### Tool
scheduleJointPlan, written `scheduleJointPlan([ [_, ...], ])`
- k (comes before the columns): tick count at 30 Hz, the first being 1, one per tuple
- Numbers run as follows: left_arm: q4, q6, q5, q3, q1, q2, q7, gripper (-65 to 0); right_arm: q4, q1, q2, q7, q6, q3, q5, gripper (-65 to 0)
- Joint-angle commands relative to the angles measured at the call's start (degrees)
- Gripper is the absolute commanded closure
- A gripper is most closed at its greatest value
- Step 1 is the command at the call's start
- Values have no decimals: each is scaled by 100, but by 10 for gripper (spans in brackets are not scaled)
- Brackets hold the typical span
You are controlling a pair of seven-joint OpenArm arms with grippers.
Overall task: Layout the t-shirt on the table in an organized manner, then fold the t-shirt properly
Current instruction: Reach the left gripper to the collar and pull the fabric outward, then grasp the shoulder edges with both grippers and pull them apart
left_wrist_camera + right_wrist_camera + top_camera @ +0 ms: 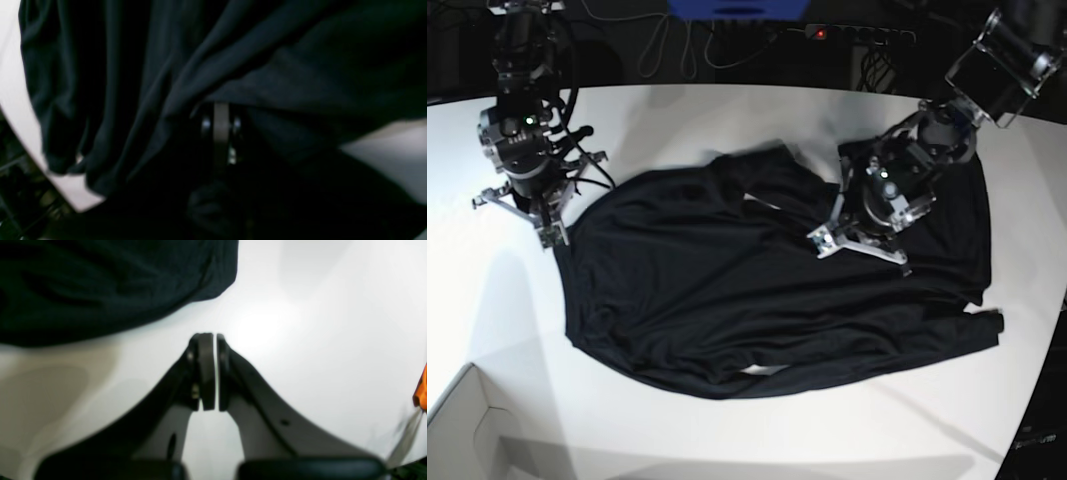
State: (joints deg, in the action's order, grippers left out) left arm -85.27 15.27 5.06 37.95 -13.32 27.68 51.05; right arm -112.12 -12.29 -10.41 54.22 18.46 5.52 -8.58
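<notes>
I am spreading the t-shirt (727, 300), which is lying rumpled across the middle of the table (727, 110), reaching toward its right edge. I should be pulling the fabric outward gently, avoiding new creases. My left gripper (220, 110) is pinching shut on shirt fabric. My right gripper (215, 340) is hovering closed, empty, just beside the shirt's left edge.

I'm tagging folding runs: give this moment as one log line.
stage: layout | plain black t-shirt: spread, wrinkled, on white table | left pincer: shut on shirt | right pincer: shut, empty, beside shirt edge
</notes>
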Motion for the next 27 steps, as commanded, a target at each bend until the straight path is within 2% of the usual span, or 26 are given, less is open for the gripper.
scheduleJointPlan([
  [1,-198,-1,52,-37,-123,58,7,-4,-107,-6,-35,-55,31,24,-26,0],
  [6,-1112,25,43,-37,-88,137,69,-4,-116,-6,-27,-55,31,24,-26,0],
  [13,-2607,25,43,-37,484,313,922,-4,-116,38,-53,-90,31,24,-26,0],
  [17,-2510,7,43,-99,1099,463,957,-4,-125,47,-62,-107,31,24,-26,0],
  [20,-2396,7,43,-415,1530,551,843,-4,-116,135,-44,-107,31,15,-26,0],
  [23,-2334,25,52,-1039,1996,577,623,-4,-116,170,17,-107,436,-2,-17,0],
  [25,-2158,34,43,-1505,2207,568,456,-4,-116,240,228,-107,761,-2,-17,0],
  [27,-1859,34,17,-1769,2277,551,280,-4,-98,293,351,-107,822,-11,-17,0],
])
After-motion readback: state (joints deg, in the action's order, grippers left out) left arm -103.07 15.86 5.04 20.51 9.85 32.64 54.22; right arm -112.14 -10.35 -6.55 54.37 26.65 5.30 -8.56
